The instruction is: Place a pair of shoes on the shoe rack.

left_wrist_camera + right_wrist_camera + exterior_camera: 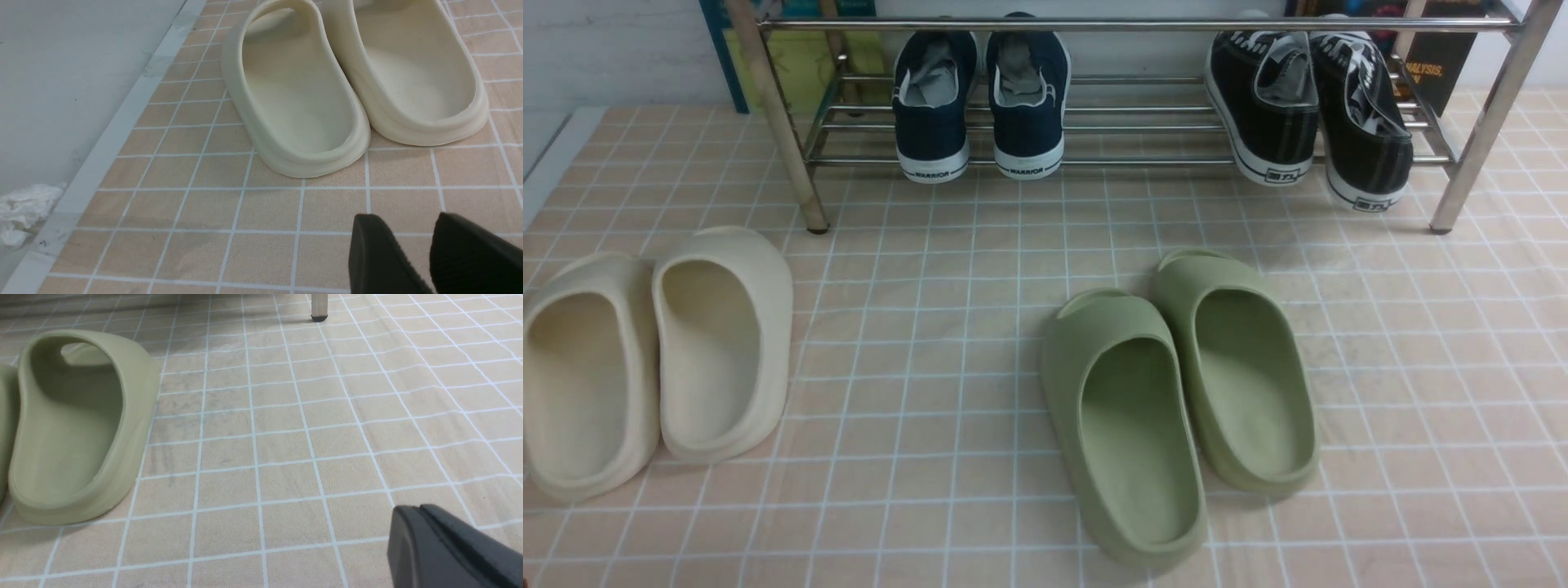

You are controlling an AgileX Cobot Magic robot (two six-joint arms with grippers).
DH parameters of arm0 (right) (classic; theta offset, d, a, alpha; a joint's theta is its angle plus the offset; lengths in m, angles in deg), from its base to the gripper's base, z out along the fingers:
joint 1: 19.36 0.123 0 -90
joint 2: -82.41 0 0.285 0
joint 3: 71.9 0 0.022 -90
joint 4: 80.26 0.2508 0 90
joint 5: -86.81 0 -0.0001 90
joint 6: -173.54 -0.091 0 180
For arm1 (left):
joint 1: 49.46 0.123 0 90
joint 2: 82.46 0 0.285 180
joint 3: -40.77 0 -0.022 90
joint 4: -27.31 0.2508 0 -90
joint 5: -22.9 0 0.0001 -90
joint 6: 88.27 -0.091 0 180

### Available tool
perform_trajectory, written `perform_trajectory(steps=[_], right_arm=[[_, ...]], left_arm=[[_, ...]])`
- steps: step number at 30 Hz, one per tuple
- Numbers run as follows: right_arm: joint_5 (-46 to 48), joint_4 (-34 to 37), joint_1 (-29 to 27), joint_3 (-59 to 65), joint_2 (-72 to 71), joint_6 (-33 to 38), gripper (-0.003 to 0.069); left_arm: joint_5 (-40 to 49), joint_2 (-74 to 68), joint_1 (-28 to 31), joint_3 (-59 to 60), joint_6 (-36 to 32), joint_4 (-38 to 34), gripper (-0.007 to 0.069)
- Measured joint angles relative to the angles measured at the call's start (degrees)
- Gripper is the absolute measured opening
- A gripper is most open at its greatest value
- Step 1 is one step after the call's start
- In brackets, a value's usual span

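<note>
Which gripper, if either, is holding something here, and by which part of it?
Neither. The left gripper is open over bare floor near the cream slippers; the right gripper is shut on nothing.

Tiled floor (980, 343), steel shoe rack (792, 147), cream slippers (654, 359), green slippers (1176, 400)

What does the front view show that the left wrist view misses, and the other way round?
Only the front view shows the shoe rack carrying the black sneakers and the navy sneakers, plus the green slippers on the floor. Only the left wrist view shows the left claw, open and empty above the tiles, and a crumpled white wad off the mat's edge. Both show the cream slippers on the tiled mat.
</note>
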Motion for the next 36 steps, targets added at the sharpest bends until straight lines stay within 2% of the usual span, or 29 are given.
perform_trajectory(steps=[36], right_arm=[[0.2, 0.1, 0.0, -0.1, 0.0, 0.0, 0.0017]], left_arm=[[0.0, 0.0, 0.0, 0.0, 0.0, -0.2, 0.0238]])
